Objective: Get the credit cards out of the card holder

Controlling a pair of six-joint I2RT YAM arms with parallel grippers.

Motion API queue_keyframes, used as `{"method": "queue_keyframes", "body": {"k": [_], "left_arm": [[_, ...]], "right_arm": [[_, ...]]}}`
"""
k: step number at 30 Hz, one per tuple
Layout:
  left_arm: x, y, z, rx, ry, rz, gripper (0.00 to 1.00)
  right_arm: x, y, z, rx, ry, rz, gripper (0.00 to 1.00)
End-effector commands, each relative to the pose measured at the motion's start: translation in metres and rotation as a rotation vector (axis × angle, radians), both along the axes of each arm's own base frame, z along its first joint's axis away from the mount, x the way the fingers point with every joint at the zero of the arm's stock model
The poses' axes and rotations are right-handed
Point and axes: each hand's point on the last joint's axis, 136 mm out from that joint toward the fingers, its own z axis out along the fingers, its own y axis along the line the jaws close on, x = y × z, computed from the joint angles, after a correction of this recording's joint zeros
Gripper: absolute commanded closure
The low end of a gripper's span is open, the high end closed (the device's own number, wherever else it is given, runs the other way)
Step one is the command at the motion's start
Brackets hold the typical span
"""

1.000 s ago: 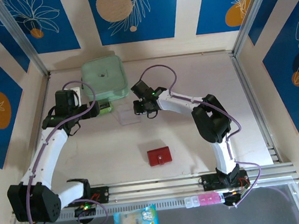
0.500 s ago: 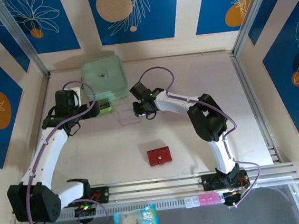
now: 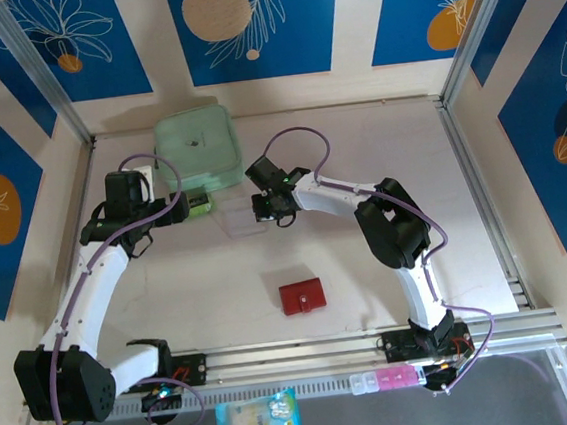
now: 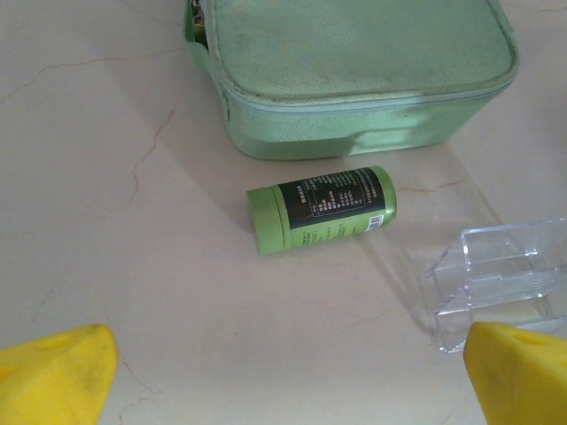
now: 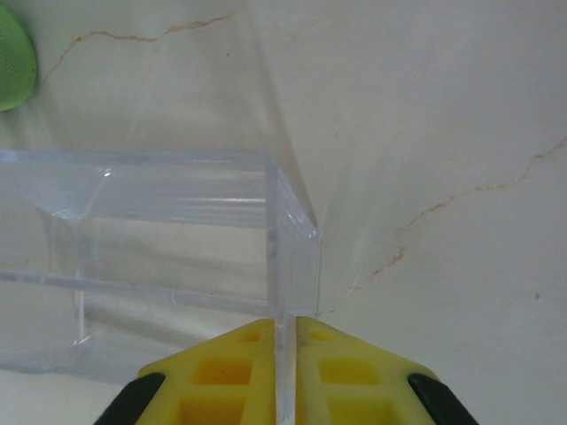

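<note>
So the right jaws were pinched on the thin side wall of a clear plastic box [image 5: 159,221] toward the far middle of the table [image 3: 201,291], just right of a little green bottle [image 4: 321,209] lying on its side beside the mint-green zip case [image 4: 354,71]. The left jaws were spread wide with nothing in them, hovering near that bottle and the box's corner. The dark-red card holder [image 3: 303,297] sat folded shut on its own near the front middle of the table, well apart from both sets of jaws.
</note>
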Motion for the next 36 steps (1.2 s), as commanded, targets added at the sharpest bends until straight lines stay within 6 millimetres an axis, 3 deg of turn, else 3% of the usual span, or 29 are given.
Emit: {"method": "queue_keyframes", "body": {"k": [1,9,17,25,29,36], "left_arm": [[0.001,0.007,-0.002,0.004,-0.002,0.029,0.00],[0.001,0.008,-0.004,0.009,0.002,0.033,0.00],[0.002,0.007,-0.006,0.010,0.012,0.032,0.00],[0.002,0.009,-0.009,0.020,0.019,0.034,0.00],[0.003,0.010,-0.010,0.029,0.022,0.038,0.00],[0.002,0.014,-0.011,0.053,0.028,0.047,0.00]], "right_arm": [[-0.003,-0.006,0.000,-0.025,0.014,-0.015,0.90],[0.006,-0.034,0.015,-0.071,-0.019,-0.055,0.92],[0.016,-0.097,0.026,-0.113,-0.032,-0.131,0.93],[0.024,-0.155,0.021,-0.129,-0.021,-0.183,0.93],[0.026,-0.163,0.015,-0.104,-0.008,-0.174,0.93],[0.032,-0.155,0.010,-0.084,-0.013,-0.116,0.93]]}}
